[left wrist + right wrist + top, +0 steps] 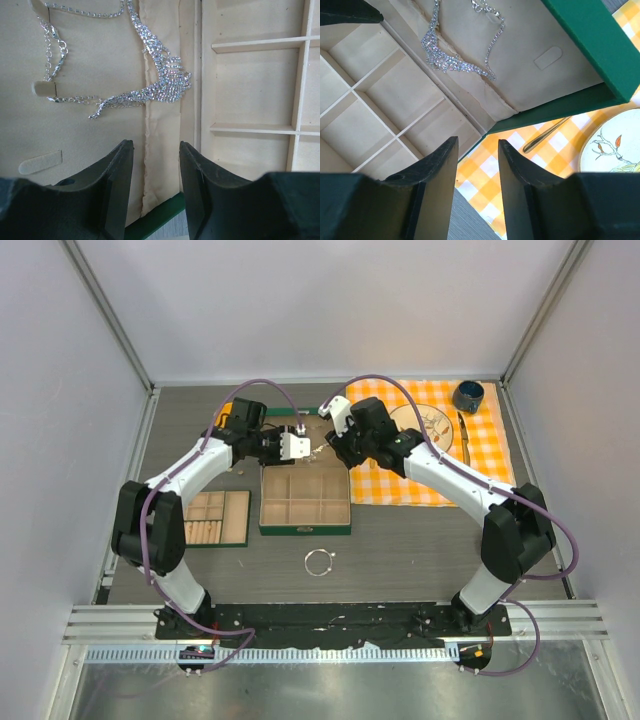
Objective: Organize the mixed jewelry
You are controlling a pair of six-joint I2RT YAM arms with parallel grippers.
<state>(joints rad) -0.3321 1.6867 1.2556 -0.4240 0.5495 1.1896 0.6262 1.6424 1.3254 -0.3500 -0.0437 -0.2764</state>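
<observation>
A sparkling silver necklace [162, 89] with a fine chain hangs on the beige lining of the open lid of the green jewelry box [305, 528]; it also shows in the right wrist view [445, 59]. A thin silver bangle [319, 562] lies on the dark table in front of the box. My left gripper [156, 150] is open and empty, just short of the lid's lower edge. My right gripper [477, 147] is open and empty over the box's right rim and the checked cloth. No studs show.
The box's beige compartments [380, 100] hold nothing I can see. A second compartment tray [215, 518] stands left of the box. An orange checked cloth [480, 455] at the right carries a plate [612, 147], a gold fork [545, 136] and a dark cup [467, 396].
</observation>
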